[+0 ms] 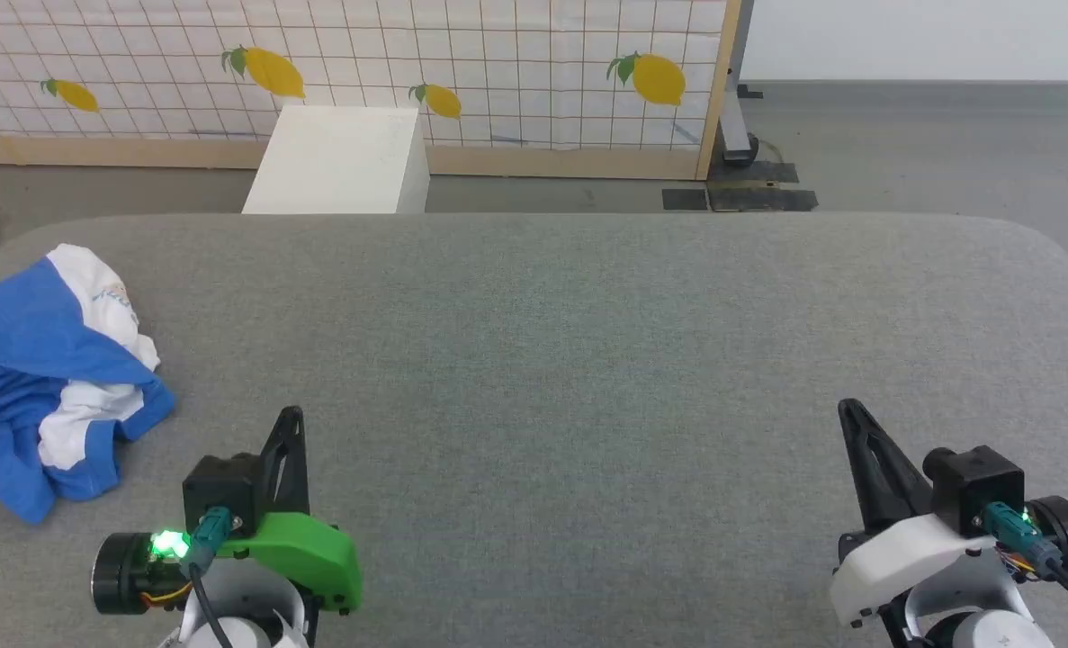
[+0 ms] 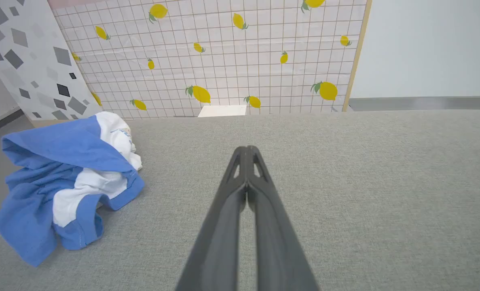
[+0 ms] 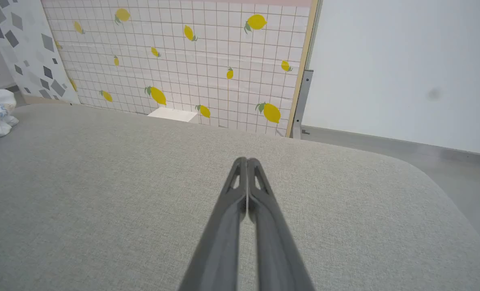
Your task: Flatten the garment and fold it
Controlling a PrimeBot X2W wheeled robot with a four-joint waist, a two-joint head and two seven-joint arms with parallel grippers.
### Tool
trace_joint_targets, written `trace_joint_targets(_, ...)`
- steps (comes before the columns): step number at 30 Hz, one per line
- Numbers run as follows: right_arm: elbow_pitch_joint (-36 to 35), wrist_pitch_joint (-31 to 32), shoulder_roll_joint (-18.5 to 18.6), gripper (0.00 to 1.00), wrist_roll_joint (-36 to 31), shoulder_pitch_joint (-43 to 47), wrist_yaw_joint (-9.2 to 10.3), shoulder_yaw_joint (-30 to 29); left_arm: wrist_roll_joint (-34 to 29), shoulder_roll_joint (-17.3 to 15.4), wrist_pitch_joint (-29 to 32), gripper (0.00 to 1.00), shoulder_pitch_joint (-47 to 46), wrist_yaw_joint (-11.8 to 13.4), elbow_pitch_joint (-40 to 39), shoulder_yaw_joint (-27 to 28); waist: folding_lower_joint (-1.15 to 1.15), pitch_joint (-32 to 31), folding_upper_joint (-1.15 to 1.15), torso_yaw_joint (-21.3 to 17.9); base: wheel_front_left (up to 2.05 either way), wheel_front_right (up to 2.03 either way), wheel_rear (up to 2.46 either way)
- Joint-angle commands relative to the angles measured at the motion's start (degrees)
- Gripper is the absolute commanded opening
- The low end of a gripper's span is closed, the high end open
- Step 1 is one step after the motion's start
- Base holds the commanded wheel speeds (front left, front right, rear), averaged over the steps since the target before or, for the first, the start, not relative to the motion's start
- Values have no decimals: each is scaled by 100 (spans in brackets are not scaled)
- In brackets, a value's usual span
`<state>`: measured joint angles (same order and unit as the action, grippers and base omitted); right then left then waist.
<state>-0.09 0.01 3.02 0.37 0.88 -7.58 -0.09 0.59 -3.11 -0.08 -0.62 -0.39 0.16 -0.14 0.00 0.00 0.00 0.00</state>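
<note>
One soft, light shirt (image 1: 48,378), heaped mid-left, is likely best pinched at the hem; left end effector (image 1: 292,416) and right end effector (image 1: 848,409) are closed, empty.

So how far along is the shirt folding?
Done: nothing yet; the T-shirt lies crumpled at the left edge of the grey fabric surface. In hand: nothing; the left pincer and right pincer are shut, empty, clear of it. Left: grasping, flattening, folding.

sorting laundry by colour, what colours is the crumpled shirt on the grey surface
The garment is bright blue and white; the left wrist view shows it best.
</note>
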Motion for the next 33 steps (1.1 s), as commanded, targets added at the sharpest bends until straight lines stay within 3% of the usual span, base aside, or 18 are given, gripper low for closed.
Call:
trace_joint_targets(1,9,-1,-14,0,-37,-88,9,9,-59,24,8,0,62,39,-16,14,0,0,0,0,0,0,0)
trace_joint_targets(28,9,-1,-14,0,-37,-88,9,9,-59,24,8,0,62,39,-16,14,0,0,0,0,0,0,0)
trace_joint_targets(29,0,0,0,100,0,0,0,0,0,0,0,100,-1,-1,1,0,0,0,0,0,0,0,0)
trace_joint_targets(31,0,-1,0,100,2,2,0,-5,4,-1,-1,100,-2,-2,2,-10,0,0,0,0,0,0,0)
trace_joint_targets(32,0,-2,1,0,3,3,0,-4,5,-1,-2,0,-2,-1,3,-14,0,0,0,0,0,0,0)
trace_joint_targets(33,0,-5,1,100,6,3,0,-5,11,-1,-6,100,-4,1,6,-21,0,0,0,0,0,0,0)
